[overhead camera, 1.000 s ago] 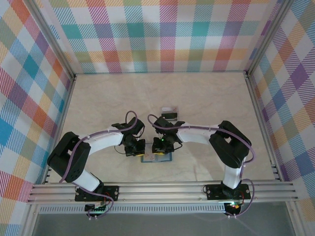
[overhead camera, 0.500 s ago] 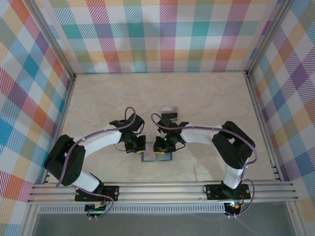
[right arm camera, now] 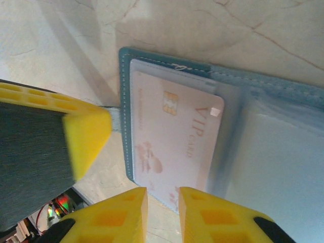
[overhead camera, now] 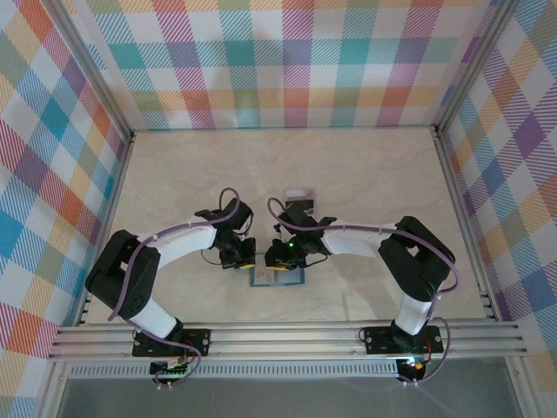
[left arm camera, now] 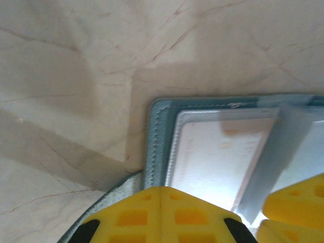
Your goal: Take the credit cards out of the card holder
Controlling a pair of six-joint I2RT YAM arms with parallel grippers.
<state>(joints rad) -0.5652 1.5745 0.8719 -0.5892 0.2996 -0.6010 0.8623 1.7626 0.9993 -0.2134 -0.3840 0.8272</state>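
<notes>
- The credit card (right arm camera: 172, 142) is pale pink-white. It has a gold chip (right arm camera: 170, 99) and the words "VIP CARD"; the smaller print is too faint to read.
- The card holder (overhead camera: 277, 278) lies open and flat on the table (overhead camera: 348, 174), near the front edge between the two arms. Its long axis runs left to right.
- The card sits in the end pocket, with its long side across the holder's long axis.
- The left gripper (left arm camera: 159, 215) has its fingers pressed together and holds nothing. It is over a corner of the holder.
- The right gripper (right arm camera: 163, 212) shows a narrow gap between its fingers, at the holder's edge by the card. I cannot tell if it grips this edge.
</notes>
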